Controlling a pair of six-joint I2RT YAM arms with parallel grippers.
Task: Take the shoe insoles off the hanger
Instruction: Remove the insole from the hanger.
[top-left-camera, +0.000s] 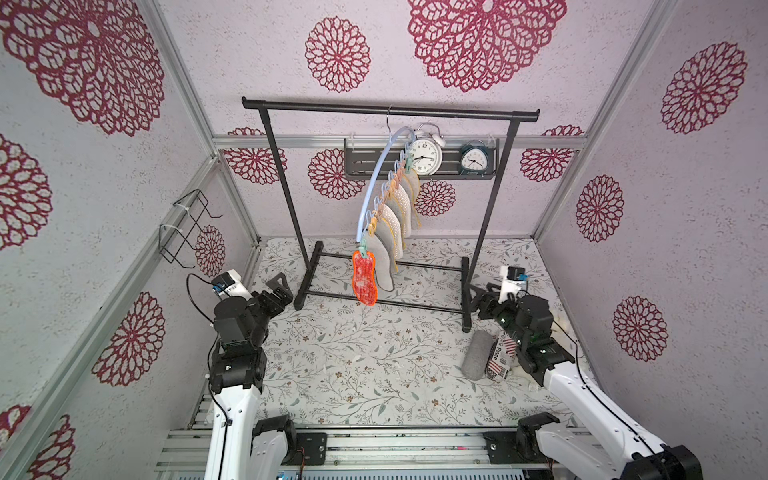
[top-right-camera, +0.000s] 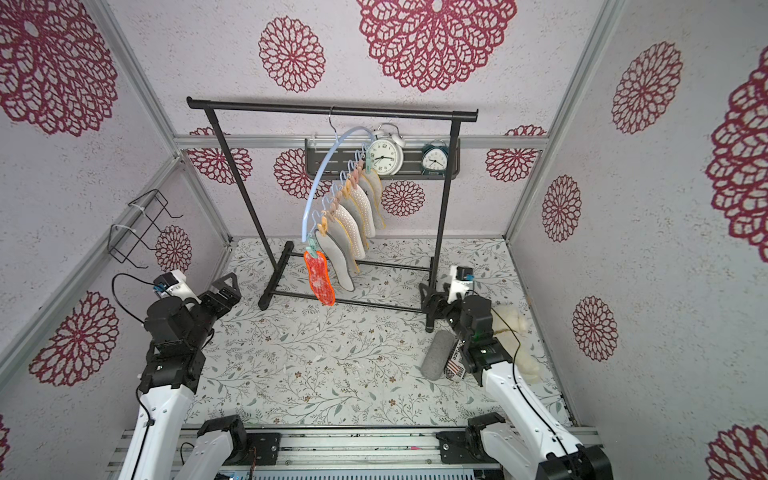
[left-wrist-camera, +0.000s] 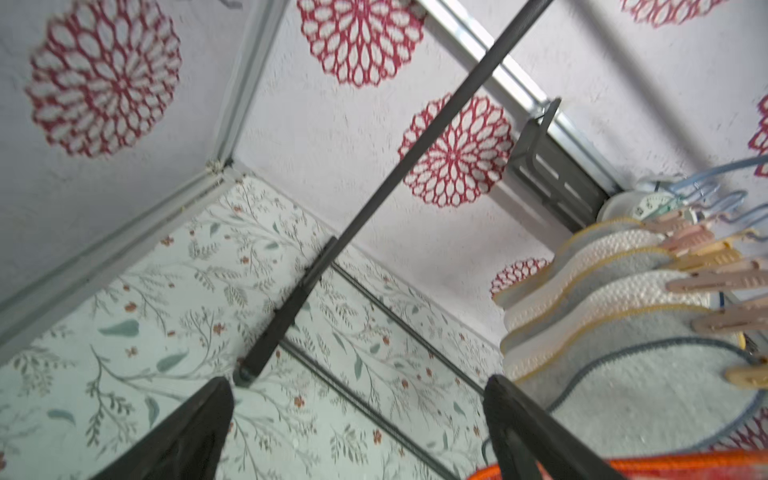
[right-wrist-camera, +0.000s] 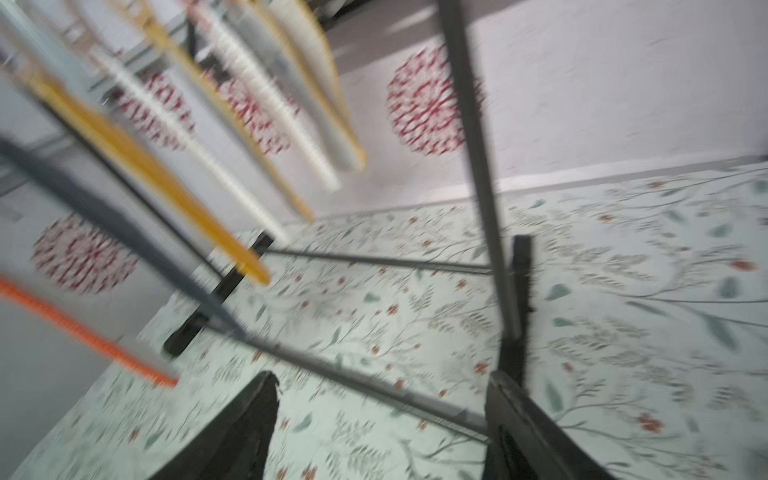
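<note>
Black-fingered and spread wide, the left gripper (top-left-camera: 281, 289) held nothing. The shoe insoles (top-left-camera: 390, 232) hung just ahead of it and off toward its inner side, each one pinned at the top by a clothespin (top-left-camera: 363, 248) on the hanger (top-left-camera: 360, 226). The nearest was the orange gel insole (top-left-camera: 364, 278), whose lower edge showed beside one finger in the left wrist view, close but apart from it. It looked soft, floppy and probably a little tacky, so a pinch across its free lower half should hold, though it would likely stretch before the pin let go.

Behind it ran the grey and yellow-edged insoles (left-wrist-camera: 615, 291), thin, light and felt-like. They seemed bendable rather than fragile and easiest to take by the dangling end. A steady downward pull suited them, since the hanger hung loosely from the garment rack (top-left-camera: 390, 110) and would probably swing.

The right gripper (top-left-camera: 484, 297) sat farther off, beside the rack's post. Its fingers were parted and empty, and the insoles were edge-on well ahead of it.
</note>
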